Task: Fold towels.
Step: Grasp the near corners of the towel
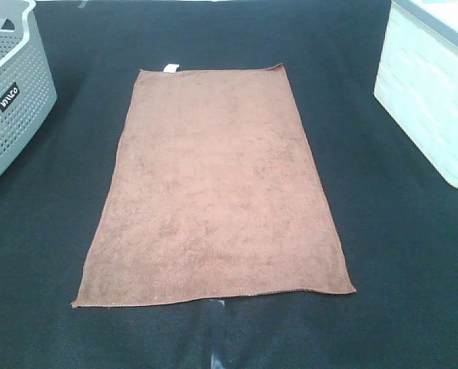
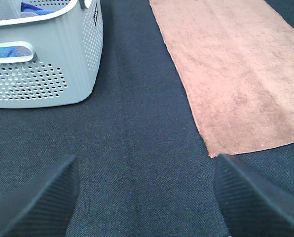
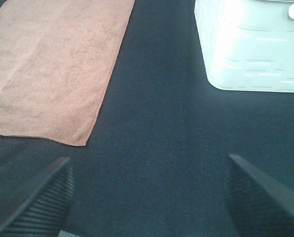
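The towel (image 1: 214, 184) lies flat and fully open in the middle of the dark tabletop (image 1: 413, 269), with its small white tag (image 1: 170, 68) on the far short edge. No fold is made in it, so I judge that the task stands at its first step, the approach to the cloth. The left fingers (image 2: 38, 197) are spread wide and hold nothing, over bare tabletop just beside the near left corner of the towel. The right fingers (image 3: 33, 202) are spread in the same way, empty, near the near right corner. Something blue (image 2: 36, 7) shows inside the grey basket (image 1: 14, 100), perhaps another cloth, but the view is too partial to say. The next move probably calls for both arms to go inward and down, each pinching one near corner at the hem, so that the near edge can be carried evenly to the far edge.
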